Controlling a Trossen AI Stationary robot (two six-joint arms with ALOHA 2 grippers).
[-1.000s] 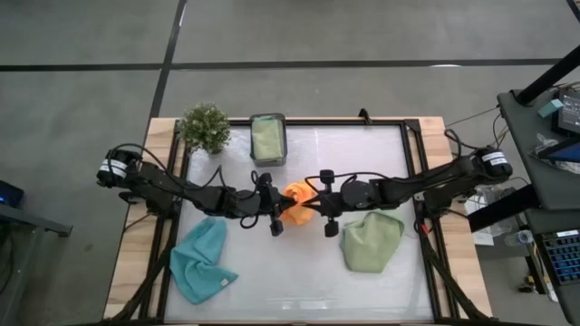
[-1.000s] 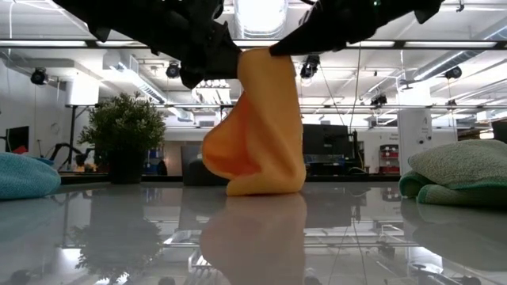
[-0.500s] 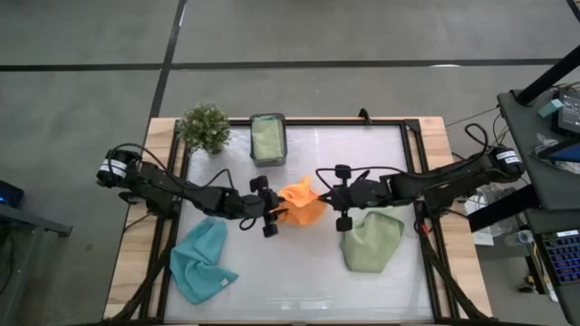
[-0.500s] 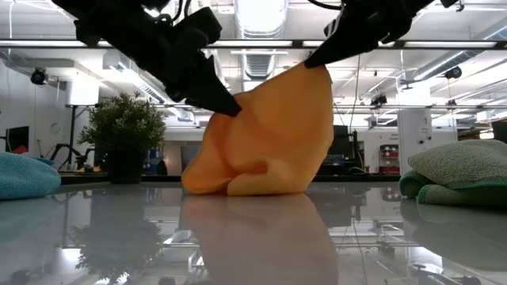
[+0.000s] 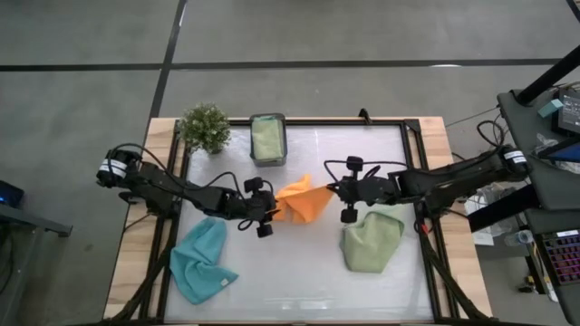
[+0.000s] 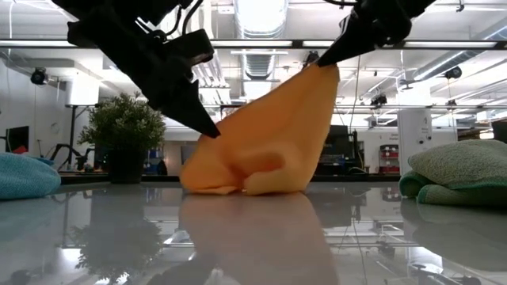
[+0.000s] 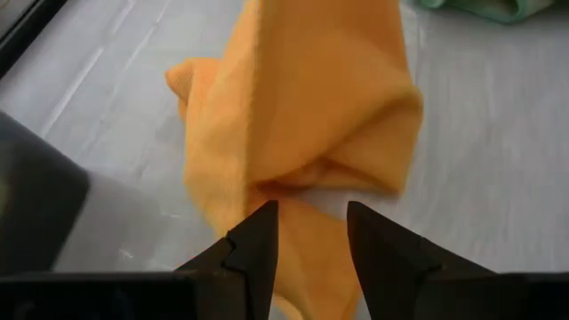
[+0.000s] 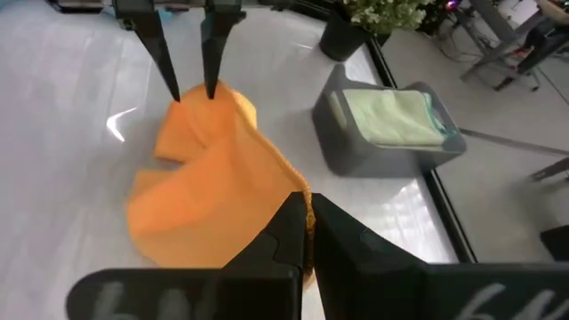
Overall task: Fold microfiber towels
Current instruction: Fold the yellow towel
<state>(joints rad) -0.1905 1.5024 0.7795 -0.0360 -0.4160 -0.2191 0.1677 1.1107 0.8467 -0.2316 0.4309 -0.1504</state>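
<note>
The orange towel (image 5: 304,201) hangs from my right gripper at the table's middle, with its lower folds on the table. My left gripper (image 5: 274,206) is at its left end and lower. My right gripper (image 5: 331,188) is at its right end and higher. Only the right one is shut on it. A light blue towel (image 5: 201,258) lies bunched at the near left. A sage green towel (image 5: 370,240) lies bunched at the near right. Another green towel (image 5: 266,136) lies folded in the dark grey box. My left gripper is part open at the orange towel's left end (image 7: 307,191), its two fingers a little apart around the cloth. The fingers slant down from the table's left. That end (image 6: 218,136) rests on the table. My right gripper pinches the orange towel's top corner (image 8: 289,182) between its shut fingers, coming from the table's right. The corner (image 6: 325,71) is the towel's highest point. The cloth slopes down from it, fairly straight toward my left gripper. Its lower folds (image 6: 238,186) rest on the table.
The dark grey box (image 5: 267,154) and a small potted plant (image 5: 205,127) stand at the far left. The table's near middle (image 5: 290,281), between the blue and green towels, is bare white surface.
My grippers have drawn apart, the left toward the table's left edge and downward, the right toward the right edge. The orange towel, which hung as a narrow bunch from both, has spread out into a wide slanting sheet between them, its bottom still on the table.
</note>
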